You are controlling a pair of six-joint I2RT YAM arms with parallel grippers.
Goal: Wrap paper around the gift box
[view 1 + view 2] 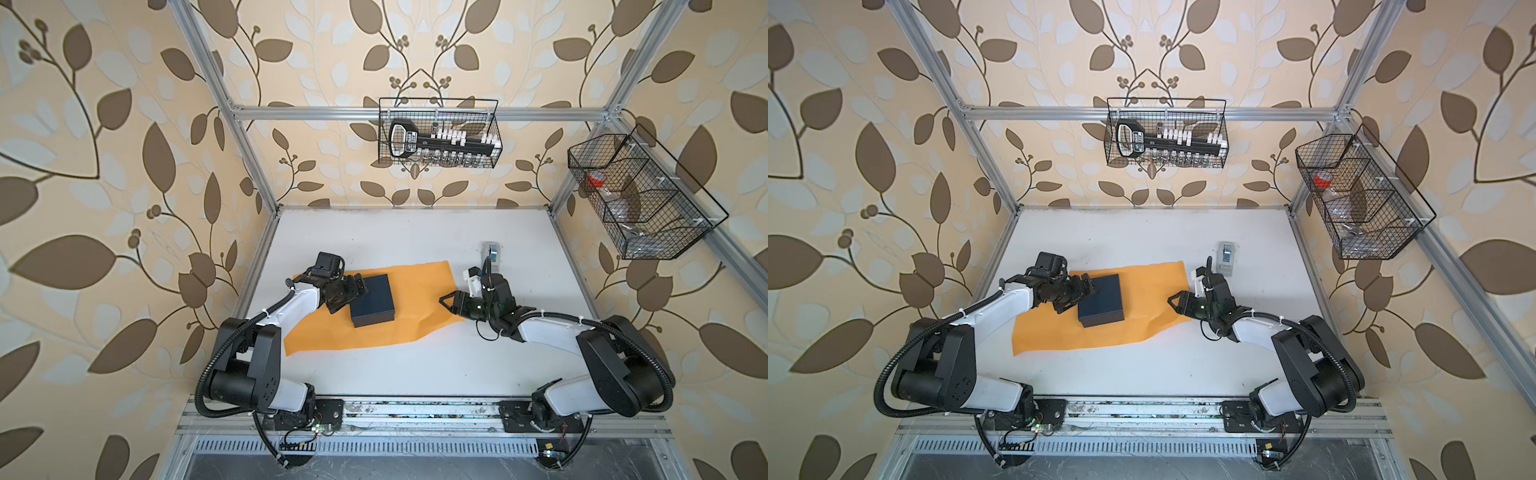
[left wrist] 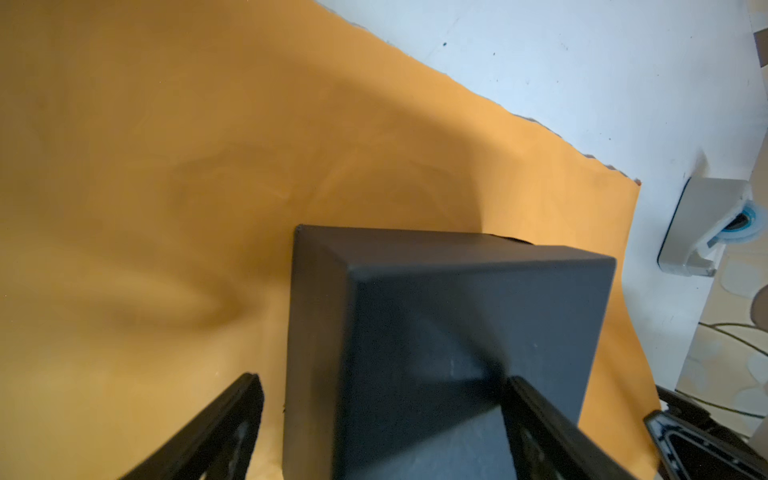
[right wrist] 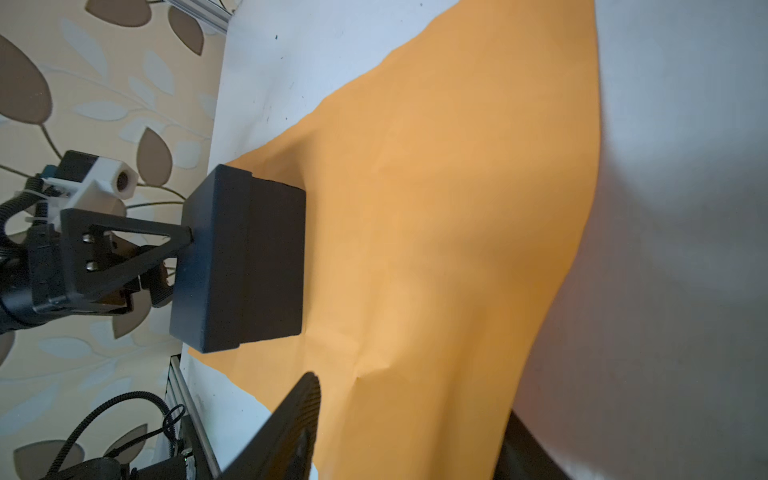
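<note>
My left pincer stands wide apart at the left side of the gift box. In the left wrist view one finger is over the paper just beside the box's wall, with a strip of orange showing between them, and the other reaches over the lid. The box sits near the middle of the paper, which lies spread on the tabletop with a buckle toward its right end. My right pincer is at that right edge, jaws apart, the paper's margin between them; whether they touch it I cannot tell. A tape dispenser stands beyond the paper's far right corner.
</note>
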